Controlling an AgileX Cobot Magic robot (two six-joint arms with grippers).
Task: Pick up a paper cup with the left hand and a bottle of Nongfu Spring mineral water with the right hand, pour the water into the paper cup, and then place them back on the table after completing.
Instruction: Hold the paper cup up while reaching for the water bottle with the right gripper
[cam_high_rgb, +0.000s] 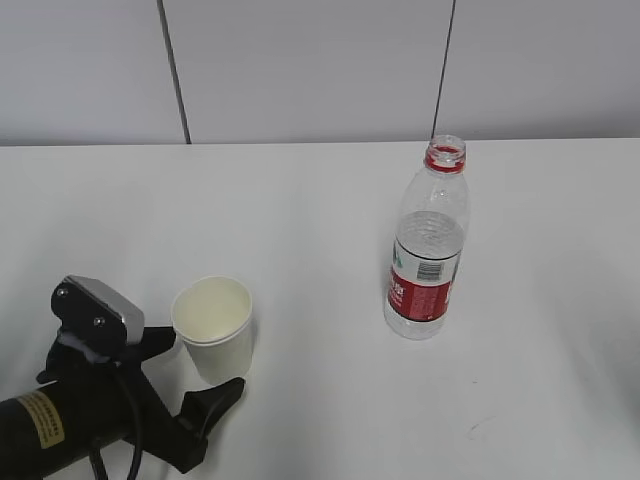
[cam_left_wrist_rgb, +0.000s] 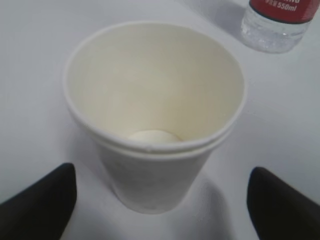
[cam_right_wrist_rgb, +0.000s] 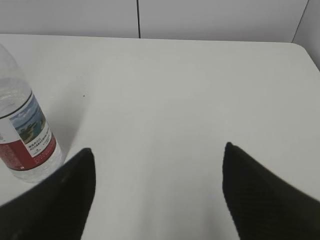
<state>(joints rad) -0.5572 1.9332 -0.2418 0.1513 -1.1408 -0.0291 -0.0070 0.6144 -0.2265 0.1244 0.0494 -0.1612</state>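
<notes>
A white paper cup (cam_high_rgb: 212, 330) stands upright and empty on the white table (cam_high_rgb: 300, 190). My left gripper (cam_high_rgb: 204, 362), black with a yellow sticker, is open with one finger on each side of the cup and not touching it. In the left wrist view the cup (cam_left_wrist_rgb: 155, 100) stands between the spread fingertips (cam_left_wrist_rgb: 50, 195) of that gripper (cam_left_wrist_rgb: 161, 172). The uncapped Nongfu Spring bottle (cam_high_rgb: 428, 250), red-labelled and partly filled with clear water (cam_high_rgb: 432, 232), stands upright to the right of the cup. My right gripper (cam_right_wrist_rgb: 157, 150) is open and empty, with the bottle (cam_right_wrist_rgb: 22, 135) to its left.
A grey panelled wall (cam_high_rgb: 300, 70) runs behind the table's far edge. The table's rounded far corner (cam_right_wrist_rgb: 300, 47) shows in the right wrist view. The bottle's base (cam_left_wrist_rgb: 272, 30) shows at the top right of the left wrist view.
</notes>
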